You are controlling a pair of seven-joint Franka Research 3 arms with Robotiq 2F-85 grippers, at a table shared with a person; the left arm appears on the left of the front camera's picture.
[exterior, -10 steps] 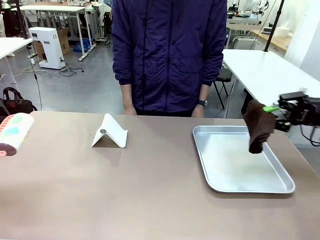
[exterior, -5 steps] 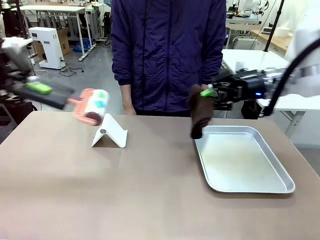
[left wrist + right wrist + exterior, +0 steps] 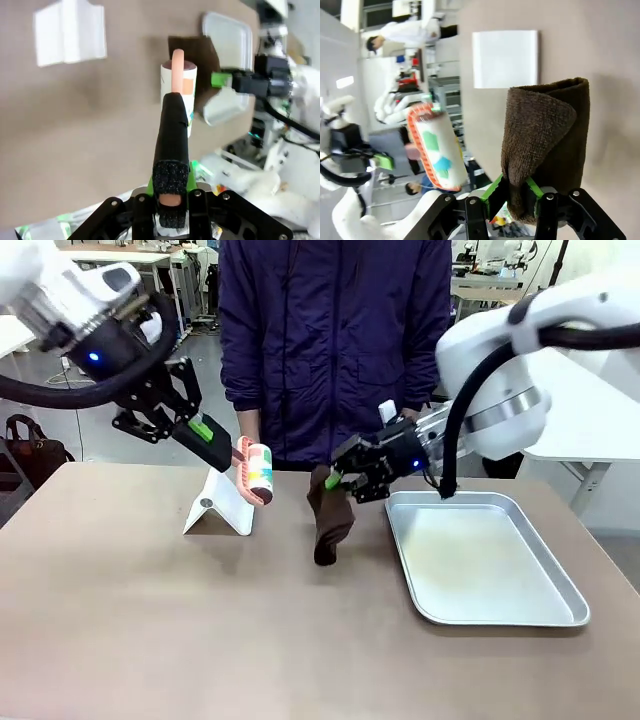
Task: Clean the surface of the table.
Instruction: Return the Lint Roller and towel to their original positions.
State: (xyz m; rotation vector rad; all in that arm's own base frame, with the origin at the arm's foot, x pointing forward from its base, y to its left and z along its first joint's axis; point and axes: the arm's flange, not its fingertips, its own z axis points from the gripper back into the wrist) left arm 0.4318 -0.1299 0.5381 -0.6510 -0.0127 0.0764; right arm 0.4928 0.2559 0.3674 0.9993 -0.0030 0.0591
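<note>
The bench [image 3: 150, 620] is a wide, matte, brownish-tan top, rigid and flat; it is not a thing to be taken hold of but to be wiped, and its smooth face would likely let a cloth slide easily.

The tray [image 3: 484, 558] serves as landmark. Just left of it, a brown cloth [image 3: 329, 523] hangs from the right pincer [image 3: 338, 480], which is clenched on the cloth's upper edge; the cloth's lower end appears to touch or nearly touch the bench. The cloth looks soft, limp and light, so it is best gripped at a bunched fold, as it is now.

Farther left of the tray, a roller [image 3: 256, 471] is held above the bench by its handle in the clenched left pincer [image 3: 203, 430]. It is judged light and stiff. Below it stands a white stand [image 3: 222, 504].

A person [image 3: 335, 350] stands beyond the tray, at the far edge.
</note>
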